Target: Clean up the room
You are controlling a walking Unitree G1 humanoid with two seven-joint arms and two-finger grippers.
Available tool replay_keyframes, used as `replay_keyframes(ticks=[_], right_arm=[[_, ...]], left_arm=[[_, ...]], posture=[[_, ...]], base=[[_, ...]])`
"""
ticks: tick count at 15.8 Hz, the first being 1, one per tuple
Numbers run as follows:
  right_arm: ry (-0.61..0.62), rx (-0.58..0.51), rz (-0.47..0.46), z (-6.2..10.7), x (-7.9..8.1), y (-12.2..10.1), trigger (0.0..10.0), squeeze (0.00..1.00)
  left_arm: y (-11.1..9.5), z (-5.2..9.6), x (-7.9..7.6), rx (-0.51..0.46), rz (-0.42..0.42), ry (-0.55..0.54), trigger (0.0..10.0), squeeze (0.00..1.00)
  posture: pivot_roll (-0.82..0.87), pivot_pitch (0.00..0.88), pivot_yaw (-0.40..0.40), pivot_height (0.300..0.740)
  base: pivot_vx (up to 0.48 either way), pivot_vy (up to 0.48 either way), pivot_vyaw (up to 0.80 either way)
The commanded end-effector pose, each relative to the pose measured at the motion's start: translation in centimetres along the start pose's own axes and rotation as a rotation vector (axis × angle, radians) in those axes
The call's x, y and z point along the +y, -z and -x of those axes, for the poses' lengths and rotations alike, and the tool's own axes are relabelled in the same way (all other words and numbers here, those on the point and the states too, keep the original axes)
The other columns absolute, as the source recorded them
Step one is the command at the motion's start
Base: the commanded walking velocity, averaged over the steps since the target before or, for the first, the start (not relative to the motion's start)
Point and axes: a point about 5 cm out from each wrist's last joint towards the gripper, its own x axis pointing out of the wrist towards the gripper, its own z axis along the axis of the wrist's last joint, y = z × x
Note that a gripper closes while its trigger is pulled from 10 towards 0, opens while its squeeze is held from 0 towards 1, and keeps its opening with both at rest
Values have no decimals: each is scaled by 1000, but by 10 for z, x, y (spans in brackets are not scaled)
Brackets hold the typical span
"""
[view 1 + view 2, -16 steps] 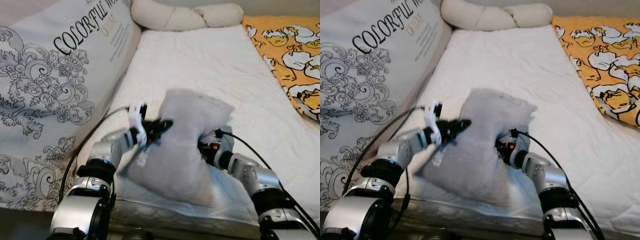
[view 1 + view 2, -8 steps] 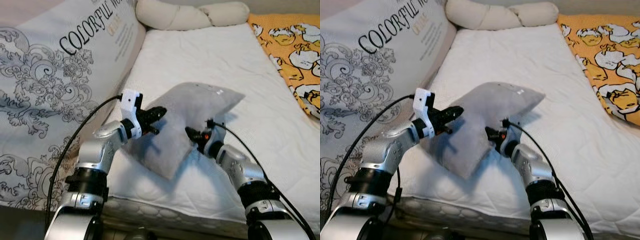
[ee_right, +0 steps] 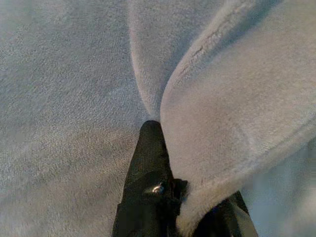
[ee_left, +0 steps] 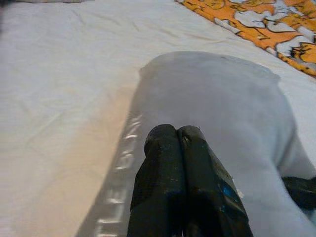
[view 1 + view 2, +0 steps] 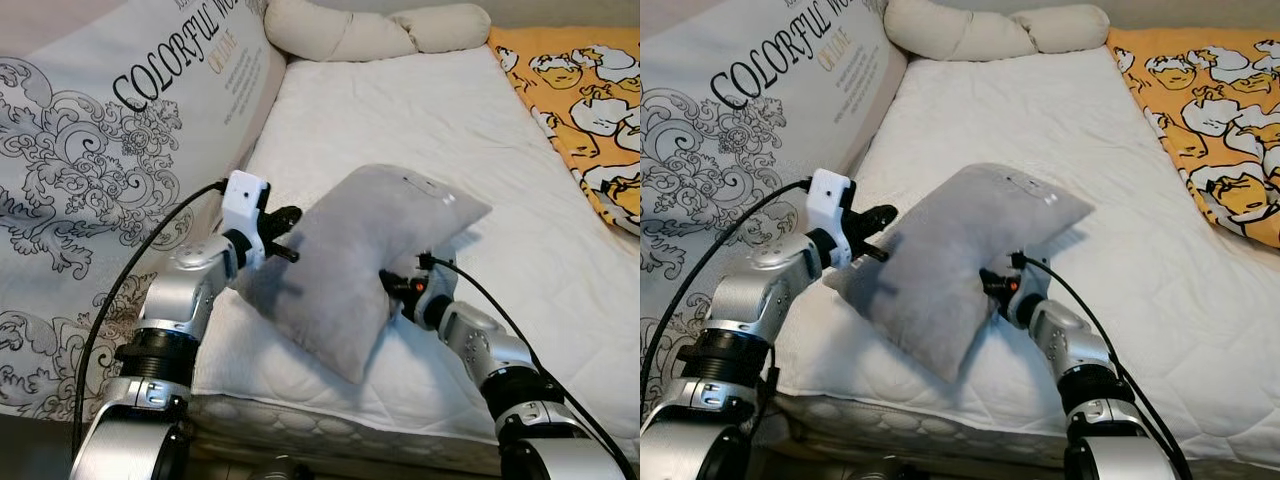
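Only the right gripper pinches the grey pillow (image 5: 365,255); the left gripper (image 5: 285,222) is closed and empty. Bare white mattress (image 5: 400,120) stretches beyond.

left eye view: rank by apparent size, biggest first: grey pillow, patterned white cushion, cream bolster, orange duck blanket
1. patterned white cushion
2. grey pillow
3/4. orange duck blanket and cream bolster: look similar; the blanket is cut off by the frame, so unranked.

The bed (image 5: 420,140) had a white quilted mattress cover. A grey pillow (image 5: 365,255) sat near its front edge. Beyond the pillow, a long cream bolster (image 5: 370,35) lay along the head end, and an orange cartoon-print blanket (image 5: 590,110) covered the right side.
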Motion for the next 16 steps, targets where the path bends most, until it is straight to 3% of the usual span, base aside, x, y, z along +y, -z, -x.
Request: replay_keyframes(ticks=[1,2,5,6,7,8,12,13,15,16], right_arm=[[7,33,-35,7,-9,10,0,0],[4,37,-37,9,-10,11,0,0],[-20,158,-36,33,-33,35,0,0],[-10,192,-26,40,-40,42,0,0],[-1,203,-23,43,-42,45,0,0],[18,213,-27,47,-46,49,0,0],[-4,218,-22,48,-44,50,0,0],[-15,217,-13,48,-42,50,0,0],[-23,211,-7,48,-41,50,0,0],[-26,209,-6,48,-40,50,0,0]], left_arm=[[-6,1,15,-10,-46,-83,0,0],[-6,1,18,-9,-53,-95,0,0],[-14,-9,32,-15,-58,-176,10000,0],[-15,-15,28,-19,-42,-127,10000,0],[-13,-18,26,-12,-35,-114,10000,737],[-4,-31,15,31,-33,-77,10000,1000],[17,-45,-11,86,-20,41,10000,1000],[26,-50,-29,92,72,138,10000,1000],[38,-54,-48,110,169,251,10000,1000],[39,-54,-51,108,197,271,10000,1000]], posture=[[-58,0,145,740],[-58,0,144,740],[-75,0,149,740],[-80,0,152,740],[-88,0,156,740],[-98,0,155,740],[-116,0,162,740],[-126,0,168,740],[-133,0,173,740],[-134,0,174,740]], base=[[0,0,0],[0,0,0],[0,0,0],[0,0,0],[0,0,0],[0,0,0],[0,0,0],[0,0,0],[0,0,0],[0,0,0]])
